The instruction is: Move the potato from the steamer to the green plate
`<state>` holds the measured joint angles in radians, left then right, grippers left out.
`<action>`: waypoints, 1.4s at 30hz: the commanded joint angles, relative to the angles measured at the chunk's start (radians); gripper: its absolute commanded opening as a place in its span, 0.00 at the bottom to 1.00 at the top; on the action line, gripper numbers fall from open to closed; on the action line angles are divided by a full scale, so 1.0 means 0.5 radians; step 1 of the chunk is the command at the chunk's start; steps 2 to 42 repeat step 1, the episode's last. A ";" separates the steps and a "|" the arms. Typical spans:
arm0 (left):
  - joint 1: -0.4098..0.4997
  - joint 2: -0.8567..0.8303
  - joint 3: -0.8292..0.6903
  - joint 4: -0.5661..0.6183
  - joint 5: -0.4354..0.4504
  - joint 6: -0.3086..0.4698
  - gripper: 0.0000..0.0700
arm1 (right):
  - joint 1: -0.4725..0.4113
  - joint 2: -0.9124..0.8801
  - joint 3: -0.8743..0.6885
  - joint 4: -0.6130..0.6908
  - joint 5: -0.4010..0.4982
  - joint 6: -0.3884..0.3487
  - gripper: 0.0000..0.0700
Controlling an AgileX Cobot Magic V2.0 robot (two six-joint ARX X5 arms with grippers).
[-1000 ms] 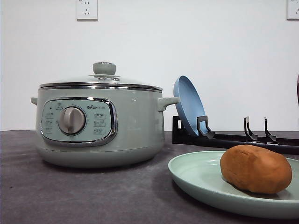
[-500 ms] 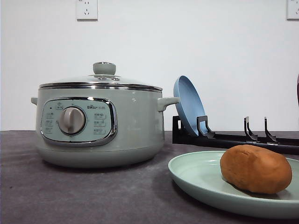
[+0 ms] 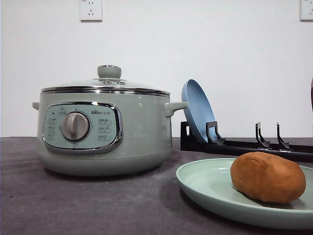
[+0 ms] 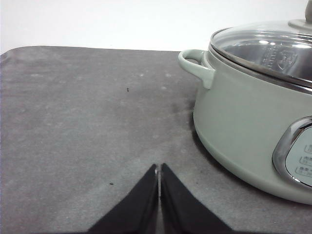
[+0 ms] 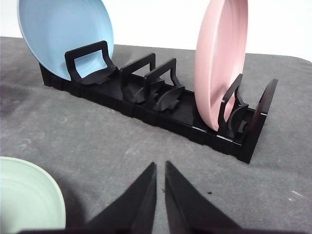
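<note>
Green plate (image 3: 205, 188) cut off at the front view's right edge (steamer (image 4: 253, 122) likewise, left wrist view).

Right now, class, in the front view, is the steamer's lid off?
No. The glass lid sits closed on the steamer, while the potato already lies on the green plate.

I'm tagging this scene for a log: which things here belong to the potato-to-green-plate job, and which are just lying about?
Belongs to the job:
- potato, already lying on the green plate
- steamer, lid on

Just lying about:
- blue plate, standing in the black rack
- pink plate, standing in the same rack
- wall sockets
</note>
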<state>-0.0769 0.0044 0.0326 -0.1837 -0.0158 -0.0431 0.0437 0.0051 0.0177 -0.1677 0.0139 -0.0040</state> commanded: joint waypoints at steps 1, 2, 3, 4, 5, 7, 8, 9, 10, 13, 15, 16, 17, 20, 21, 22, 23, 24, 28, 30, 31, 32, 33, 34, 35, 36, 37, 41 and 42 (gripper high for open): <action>-0.002 -0.002 -0.041 -0.012 0.010 0.009 0.00 | -0.004 -0.003 -0.013 0.022 0.005 -0.015 0.03; -0.002 -0.002 -0.041 -0.012 0.010 0.009 0.00 | -0.004 -0.003 -0.013 0.022 0.005 -0.015 0.03; -0.002 -0.002 -0.041 -0.012 0.010 0.009 0.00 | -0.004 -0.003 -0.013 0.022 0.005 -0.015 0.03; -0.002 -0.002 -0.041 -0.012 0.010 0.009 0.00 | -0.004 -0.003 -0.013 0.022 0.005 -0.015 0.03; -0.002 -0.002 -0.041 -0.012 0.010 0.009 0.00 | -0.004 -0.003 -0.013 0.022 0.005 -0.015 0.03; -0.002 -0.002 -0.041 -0.012 0.010 0.009 0.00 | -0.004 -0.003 -0.013 0.022 0.005 -0.015 0.03; -0.002 -0.002 -0.041 -0.012 0.010 0.009 0.00 | -0.004 -0.003 -0.013 0.022 0.005 -0.015 0.03; -0.002 -0.002 -0.041 -0.012 0.010 0.009 0.00 | -0.004 -0.003 -0.013 0.022 0.005 -0.015 0.03; -0.002 -0.002 -0.041 -0.012 0.010 0.009 0.00 | -0.004 -0.003 -0.013 0.022 0.005 -0.015 0.03; -0.002 -0.002 -0.041 -0.012 0.010 0.009 0.00 | -0.004 -0.003 -0.013 0.022 0.005 -0.015 0.03; -0.002 -0.002 -0.041 -0.012 0.010 0.009 0.00 | -0.004 -0.003 -0.013 0.022 0.005 -0.015 0.03; -0.002 -0.002 -0.041 -0.012 0.010 0.009 0.00 | -0.004 -0.003 -0.013 0.022 0.005 -0.015 0.03; -0.002 -0.002 -0.041 -0.012 0.010 0.009 0.00 | -0.004 -0.003 -0.013 0.022 0.005 -0.015 0.03; -0.002 -0.002 -0.041 -0.012 0.010 0.009 0.00 | -0.004 -0.003 -0.013 0.022 0.005 -0.015 0.03; -0.002 -0.002 -0.041 -0.012 0.010 0.009 0.00 | -0.004 -0.003 -0.013 0.022 0.005 -0.015 0.03; -0.002 -0.002 -0.041 -0.012 0.010 0.009 0.00 | -0.004 -0.003 -0.013 0.022 0.005 -0.015 0.03; -0.002 -0.002 -0.041 -0.012 0.010 0.009 0.00 | -0.004 -0.003 -0.013 0.022 0.005 -0.015 0.03; -0.002 -0.002 -0.041 -0.012 0.010 0.009 0.00 | -0.004 -0.003 -0.013 0.022 0.005 -0.015 0.03; -0.002 -0.002 -0.041 -0.012 0.010 0.009 0.00 | -0.004 -0.003 -0.013 0.022 0.005 -0.015 0.03; -0.002 -0.002 -0.041 -0.012 0.010 0.009 0.00 | -0.004 -0.003 -0.013 0.022 0.005 -0.015 0.03; -0.002 -0.002 -0.041 -0.012 0.010 0.009 0.00 | -0.004 -0.003 -0.013 0.022 0.005 -0.015 0.03; -0.002 -0.002 -0.041 -0.012 0.010 0.009 0.00 | -0.004 -0.003 -0.013 0.022 0.005 -0.015 0.03; -0.002 -0.002 -0.041 -0.012 0.010 0.009 0.00 | -0.004 -0.003 -0.013 0.022 0.005 -0.015 0.03; -0.002 -0.002 -0.041 -0.012 0.010 0.009 0.00 | -0.004 -0.003 -0.013 0.022 0.005 -0.015 0.03; -0.002 -0.002 -0.041 -0.012 0.010 0.009 0.00 | -0.004 -0.003 -0.013 0.022 0.005 -0.015 0.03; -0.002 -0.002 -0.041 -0.012 0.010 0.009 0.00 | -0.004 -0.003 -0.013 0.022 0.005 -0.015 0.03; -0.002 -0.002 -0.041 -0.012 0.010 0.009 0.00 | -0.004 -0.003 -0.013 0.022 0.005 -0.015 0.03; -0.002 -0.002 -0.041 -0.012 0.010 0.009 0.00 | -0.004 -0.003 -0.013 0.022 0.005 -0.015 0.03; -0.002 -0.002 -0.041 -0.012 0.010 0.009 0.00 | -0.004 -0.003 -0.013 0.022 0.005 -0.015 0.03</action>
